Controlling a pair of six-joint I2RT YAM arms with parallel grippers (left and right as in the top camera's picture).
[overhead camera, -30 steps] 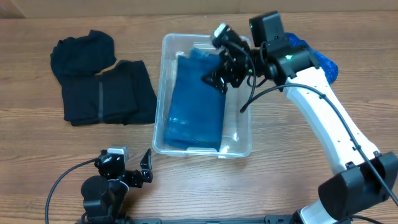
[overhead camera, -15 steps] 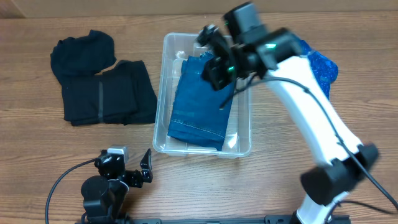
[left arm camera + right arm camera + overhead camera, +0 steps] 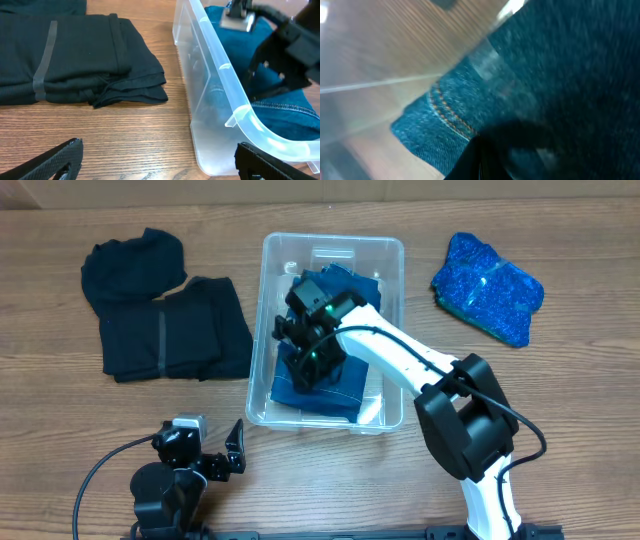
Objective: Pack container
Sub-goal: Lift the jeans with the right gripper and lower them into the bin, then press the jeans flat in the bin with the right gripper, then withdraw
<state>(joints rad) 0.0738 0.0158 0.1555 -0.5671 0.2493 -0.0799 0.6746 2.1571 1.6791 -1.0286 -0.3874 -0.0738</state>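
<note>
Though right hand's (image 3: 308, 360) grip is unreadable, clear round-cornered container (image 3: 331, 242) around folded denim (image 3: 342, 395); left hand (image 3: 157, 150) spread.

- Overhead: fixed high, facing straight down; covers the whole table (image 3: 60, 390).
- Left wrist: low near the tabletop, facing black clothes (image 3: 75, 55) and the bin (image 3: 210, 100) wall, close.
- Right wrist: very close on jeans (image 3: 560, 75); blurred.
- Shared: bin and jeans, all three views.

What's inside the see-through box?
Folded blue jeans lie in the container, and the right end effector is low over them. Whatever is under the jeans is covered, so it cannot be seen.
</note>
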